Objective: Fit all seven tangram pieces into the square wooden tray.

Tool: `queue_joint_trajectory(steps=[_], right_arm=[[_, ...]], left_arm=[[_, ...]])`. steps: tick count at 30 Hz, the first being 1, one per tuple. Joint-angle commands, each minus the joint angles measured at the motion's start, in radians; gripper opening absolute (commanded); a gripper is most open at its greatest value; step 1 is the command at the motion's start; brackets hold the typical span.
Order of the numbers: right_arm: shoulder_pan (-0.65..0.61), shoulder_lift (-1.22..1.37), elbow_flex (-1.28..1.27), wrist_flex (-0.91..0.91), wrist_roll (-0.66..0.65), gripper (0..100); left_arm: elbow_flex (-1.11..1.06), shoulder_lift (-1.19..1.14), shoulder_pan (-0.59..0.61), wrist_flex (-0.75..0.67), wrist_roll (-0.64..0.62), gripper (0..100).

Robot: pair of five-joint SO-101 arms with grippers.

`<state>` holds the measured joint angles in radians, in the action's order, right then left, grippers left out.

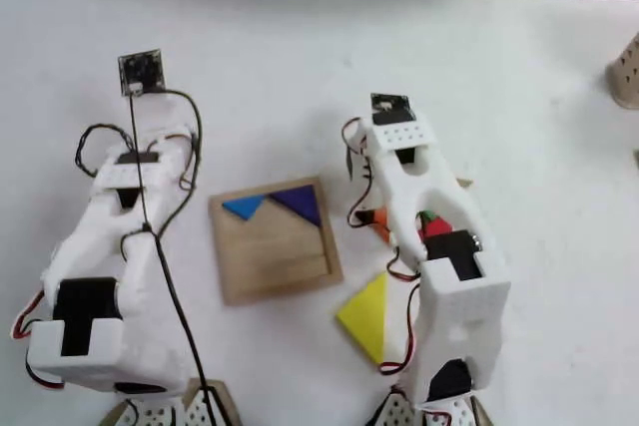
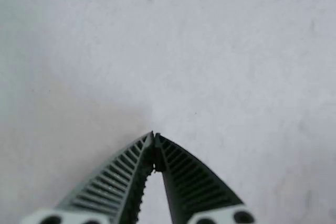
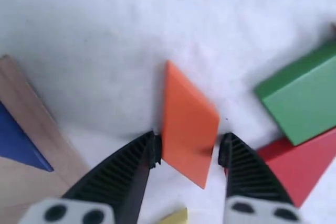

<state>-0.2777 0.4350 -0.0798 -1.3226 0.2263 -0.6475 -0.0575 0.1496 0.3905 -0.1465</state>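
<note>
Tray (image 1: 275, 258): square, wooden, flat on the table at the middle of the frame, between the two arms.
Tray contents: light blue triangle (image 1: 243, 207) at the upper left corner; dark blue triangle (image 1: 300, 203) just beside it along the upper edge, reaching the upper right corner; bare wood below both.
Left gripper (image 2: 154, 136): ribbed fingers pressed together at the tips, nothing between them, over bare table at the left of the frame.
Yellow triangle (image 1: 367, 316): on the table to the lower right of the Tray, just beside the right arm (image 1: 439, 246).
Orange piece (image 3: 186, 124): a parallelogram on the table, right of the Tray.
Right gripper (image 3: 189, 148): spread, one fingertip at each side of the Orange piece, close to its edges; contact cannot be told.
Green piece (image 3: 304, 95): right of the orange one, against the red piece (image 3: 291, 166).
Table (image 1: 300, 77): white; a small black board (image 1: 141, 71) with a cable at the upper left.
Room: a beige object (image 1: 626, 72) at the right edge.
</note>
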Motion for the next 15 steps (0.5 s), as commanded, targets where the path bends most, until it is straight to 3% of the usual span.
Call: queue_joint_trajectory(steps=[1,15], right_arm=[[0.015,-0.096,0.011,0.005,-0.020,21.2],[0.021,-0.157,-0.098,0.127,-0.009,21.5]], left_arm=[[0.048,0.004,0.005,0.006,0.008,2],[0.048,0.004,0.001,0.006,0.008,2]])
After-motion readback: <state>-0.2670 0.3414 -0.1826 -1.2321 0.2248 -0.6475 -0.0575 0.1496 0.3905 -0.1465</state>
